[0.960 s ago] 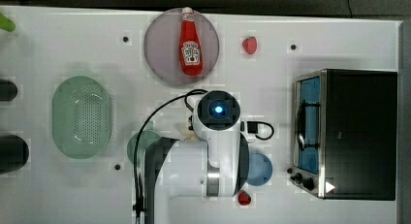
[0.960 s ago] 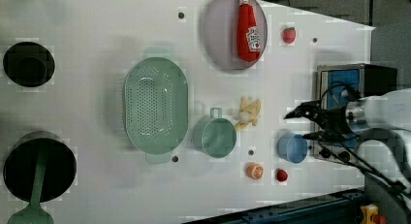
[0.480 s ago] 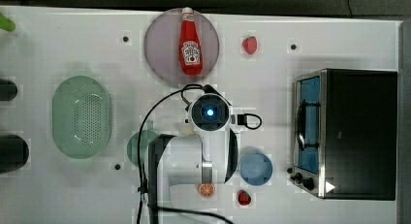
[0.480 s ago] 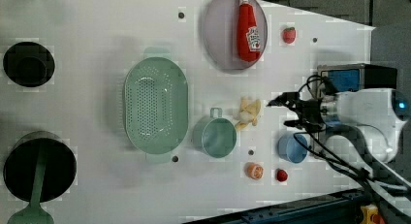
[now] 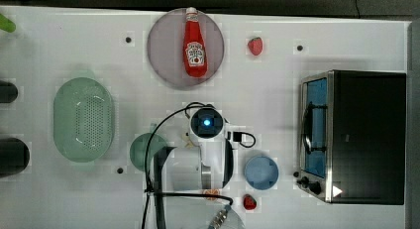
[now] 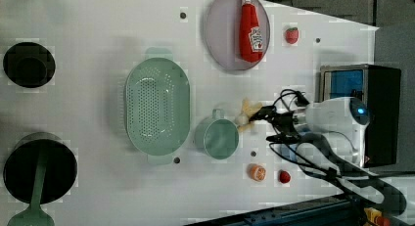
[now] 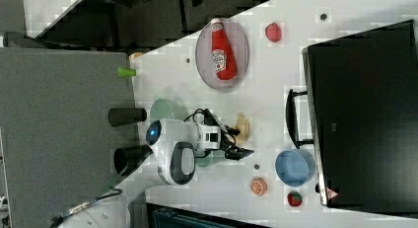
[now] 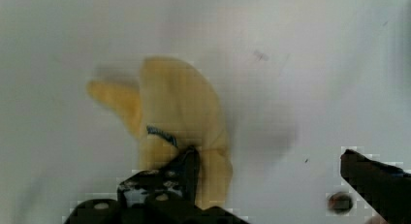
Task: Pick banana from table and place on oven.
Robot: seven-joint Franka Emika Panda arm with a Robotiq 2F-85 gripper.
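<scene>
We are at the approach step: our black two-fingered gripper (image 8: 271,180) hangs over the large white flat desk (image 5: 346,40) with its fingers spread wide and nothing held. The small pale yellow toy banana bunch (image 8: 179,132) lies on the desk just beside the round green cup (image 6: 217,139), with one finger (image 8: 169,178) across its near end and the other well off to the side. Next we likely need to centre over it, descend and close; the boxy black-topped toaster oven (image 5: 371,135) stands well apart.

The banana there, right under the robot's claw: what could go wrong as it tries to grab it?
The open gripper sits off-centre: one finger overlaps the banana, the other stands over bare table, so closing may pinch an edge or push it away. The green cup stands close beside the banana in the left view and could get bumped.
</scene>
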